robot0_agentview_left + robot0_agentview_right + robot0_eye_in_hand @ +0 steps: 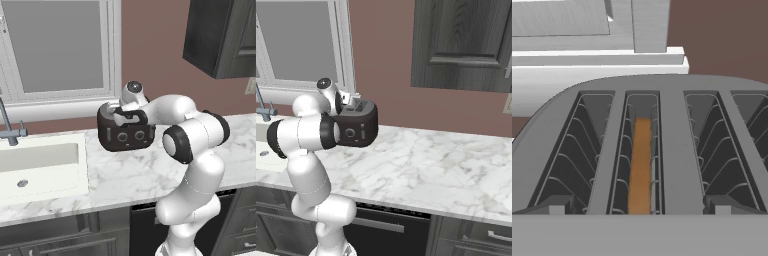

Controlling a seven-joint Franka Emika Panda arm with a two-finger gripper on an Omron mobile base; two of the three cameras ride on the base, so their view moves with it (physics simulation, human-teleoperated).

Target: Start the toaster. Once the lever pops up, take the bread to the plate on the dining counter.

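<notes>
The bread (640, 165) is seen edge-on as a thin brown strip, standing upright in the second slot from the left of the toaster (662, 85), directly below and just ahead of the gripper (119, 113). It is judged to be light, thin and fairly stiff once toasted, but brittle and easily crumbled if squeezed hard. Its top edge sits low between the wire guides, so a hold is best taken across the two flat faces at the upper edge, with one finger on either side of the slice and only gentle pressure applied. The narrow slot and the guide wires just beside the slice leave little room for the fingers.

The gripper is held just above the toaster top, pointing down into the slots; its jaws are spread fully apart and nothing is held between them.

Around the gripper, the toaster rests on the marble worktop (130, 175), with a sink (40, 165) off to one side and a window sill (597, 60) beyond the toaster.

The toaster lever cannot be made out, so whether it is up or down cannot be told. The fingertips themselves are hard to distinguish in the base views, being partly masked by the wrist. The lower part of the slice is hidden inside the slot.
</notes>
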